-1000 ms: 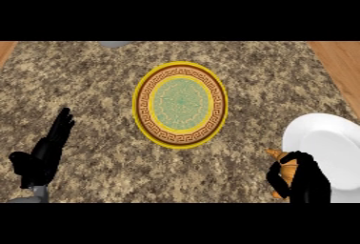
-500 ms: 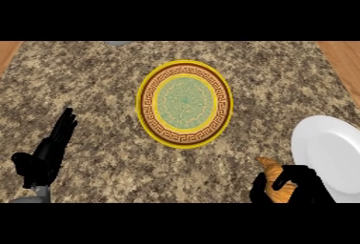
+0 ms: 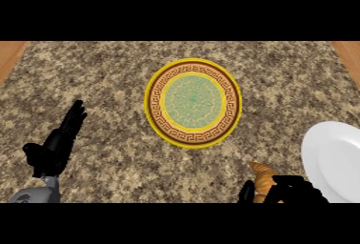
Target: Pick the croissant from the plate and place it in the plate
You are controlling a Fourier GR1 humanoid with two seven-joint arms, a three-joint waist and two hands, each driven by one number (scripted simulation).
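Croissant point(image 3: 263, 181) sat low in the head view, right of centre, off both plates and over the speckled counter point(image 3: 105, 76). It was golden-brown, with its tapered tip pointing up and left and its lower end lost at the view's bottom edge. The right hand point(image 3: 299, 191) was curled round it: one black digit showed on the croissant's left side and the bulk of the hand on its right, with the pastry pinched between them. Whether the croissant touched the counter or hung above it could not be told.

A white plate point(image 3: 336, 157), plain, lay just right of that hand and was cut off by the view's right edge.

A patterned plate point(image 3: 149, 102) lay near the counter's middle, up and left of the croissant and well apart from it. It had a yellow rim, a brown key-pattern band and a green centre.

The left hand point(image 3: 56, 143) showed at lower left, well apart from both plates. Its fingers were straight and close together, pointing up and slightly right, with the thumb out to the left and nothing in its grasp. Its grey forearm point(image 3: 35, 194) showed below it at the bottom edge.

The counter top was brown-and-tan stone, with wood strips point(image 3: 10, 55) at the upper corners.
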